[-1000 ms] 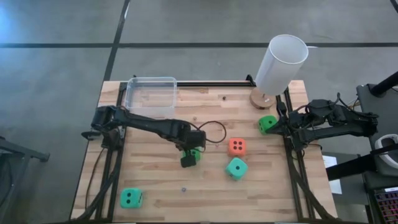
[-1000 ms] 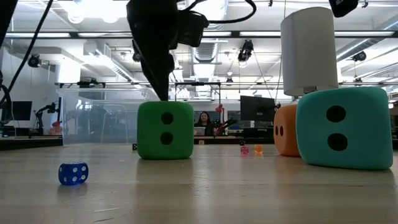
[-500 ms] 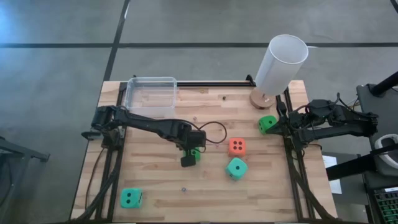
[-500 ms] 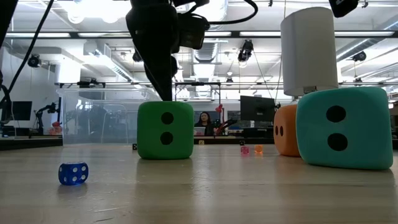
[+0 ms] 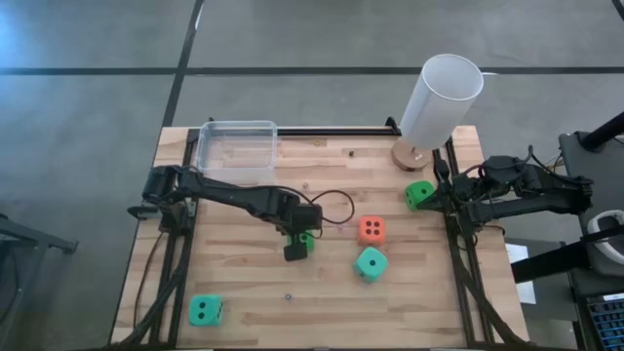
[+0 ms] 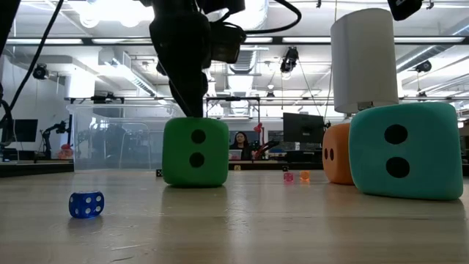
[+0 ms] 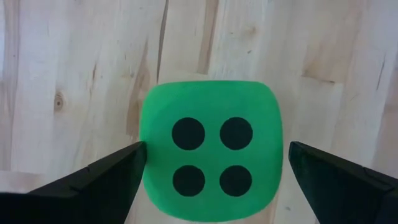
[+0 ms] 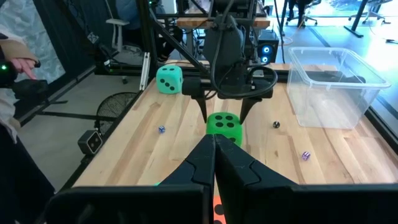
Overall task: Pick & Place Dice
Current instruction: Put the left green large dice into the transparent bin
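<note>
My left gripper (image 5: 296, 246) is open and points down over a bright green die (image 7: 210, 155) that rests on the table's middle with four pips up. Its fingers stand on either side of the die; I cannot tell whether one fingertip (image 7: 134, 155) touches it. The low view shows this die (image 6: 195, 152) under the gripper. An orange die (image 5: 370, 230), a teal die (image 5: 370, 263) and a second green die (image 5: 205, 310) lie apart on the table. A third green die (image 5: 419, 193) lies just beside my right gripper (image 8: 214, 144), which is shut and empty at the table's right edge.
A clear plastic tub (image 5: 237, 146) stands at the far left. A tall white cylinder (image 5: 441, 99) on a wooden base stands at the far right. A tiny blue die (image 6: 86, 204) lies near the front. A person's hand (image 8: 18, 65) shows beyond the table.
My left gripper has come down a little over the green die and stays open.
</note>
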Robot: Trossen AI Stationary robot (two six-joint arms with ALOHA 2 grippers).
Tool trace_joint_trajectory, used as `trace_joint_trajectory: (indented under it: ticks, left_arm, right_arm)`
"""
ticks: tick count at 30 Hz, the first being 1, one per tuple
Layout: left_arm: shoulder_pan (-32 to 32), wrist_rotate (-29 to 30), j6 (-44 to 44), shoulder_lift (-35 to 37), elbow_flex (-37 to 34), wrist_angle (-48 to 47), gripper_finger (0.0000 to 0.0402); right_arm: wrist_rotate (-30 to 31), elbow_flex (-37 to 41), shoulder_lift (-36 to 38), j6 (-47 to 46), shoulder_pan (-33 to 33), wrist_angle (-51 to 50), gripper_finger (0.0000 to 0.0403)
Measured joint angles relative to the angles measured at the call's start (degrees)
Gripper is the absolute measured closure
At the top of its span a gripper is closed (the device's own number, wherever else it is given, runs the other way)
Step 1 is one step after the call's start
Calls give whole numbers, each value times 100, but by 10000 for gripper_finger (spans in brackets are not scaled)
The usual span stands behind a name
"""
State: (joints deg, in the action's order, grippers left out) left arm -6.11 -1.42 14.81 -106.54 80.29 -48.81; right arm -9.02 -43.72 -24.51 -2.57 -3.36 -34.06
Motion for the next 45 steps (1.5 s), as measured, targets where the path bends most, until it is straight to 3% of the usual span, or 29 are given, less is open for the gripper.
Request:
trace_joint_trajectory:
  ticks: [27,45]
  left_arm:
    - [-4,-58,89,66,107,-309,2]
    - [6,32,868,57,93,-197,2]
  right_arm:
    - [0,0,0,0,2,0,394]
    - [0,0,0,0,0,2,394]
